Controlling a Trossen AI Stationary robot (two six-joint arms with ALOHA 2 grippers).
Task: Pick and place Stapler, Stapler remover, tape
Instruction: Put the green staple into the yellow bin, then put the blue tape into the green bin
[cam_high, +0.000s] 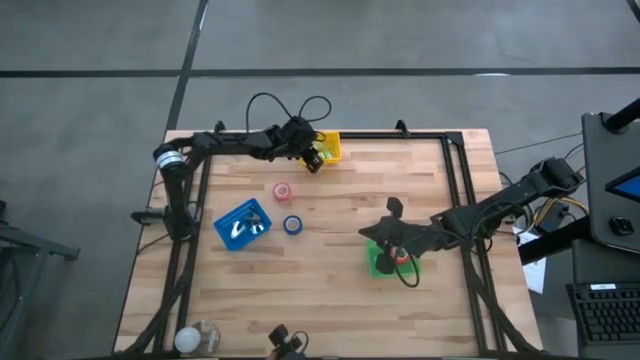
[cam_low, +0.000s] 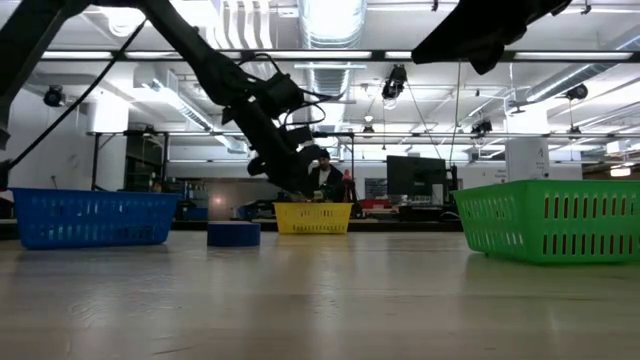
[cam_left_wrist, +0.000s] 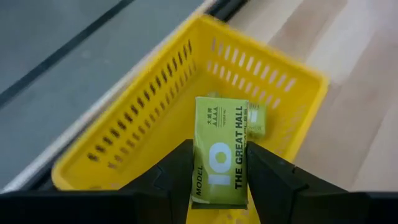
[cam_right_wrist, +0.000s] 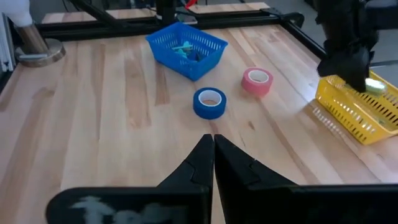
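Open tabletop (cam_high: 340, 200) btwn baskets; blue tape (cam_high: 292, 224) & pink tape (cam_high: 283, 190) obstruct mid-left.

Three baskets are sitting on the table (cam_high: 330, 300): one (cam_high: 330, 146) at the far edge, one (cam_high: 242, 225) toward the left, one (cam_high: 381, 260) toward the right. Two tape rolls (cam_high: 283, 190) (cam_high: 292, 224) are lying between them. The left gripper (cam_left_wrist: 219, 180) is hovering over the far basket, clamping a small box (cam_left_wrist: 220, 149). The right gripper (cam_right_wrist: 213, 155) is hanging above the right basket.

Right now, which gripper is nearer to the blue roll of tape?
Left, though not by much. The left gripper hangs over the yellow basket at the table's far edge, holding a green box. The right gripper is over the green basket, across from the blue tape.
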